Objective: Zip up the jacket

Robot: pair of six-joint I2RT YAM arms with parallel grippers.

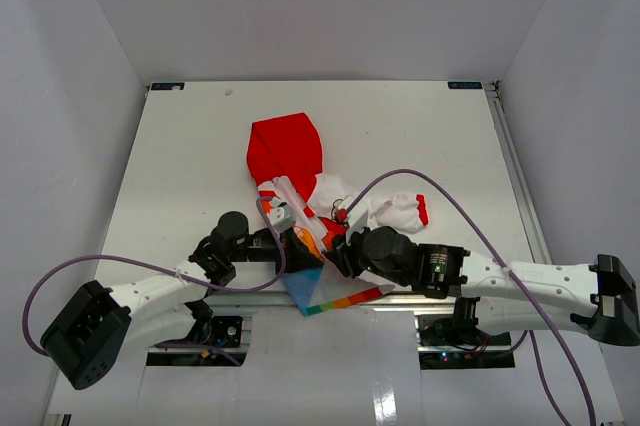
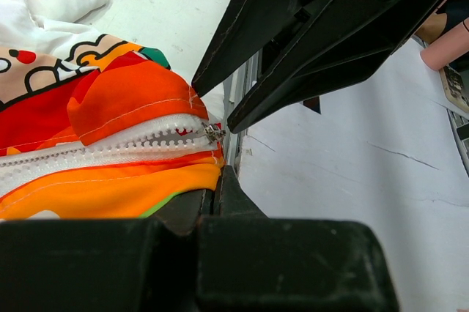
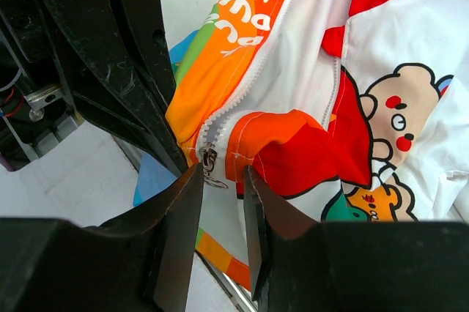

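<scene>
Item 1, jacket: lies just ahead of our 2 tools. Our left tool: pressed together, pinching its hem. Our right tool: narrowly parted, slider just off its tips. Risk, we judge: closing nips fabric and the slider jams.

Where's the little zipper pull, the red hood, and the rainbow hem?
zipper pull point(image 3: 210, 160): right wrist view, on the metal slider.
red hood point(image 1: 286, 146): top view, middle of the hood.
rainbow hem point(image 1: 345, 302): top view, on the striped strip.
</scene>
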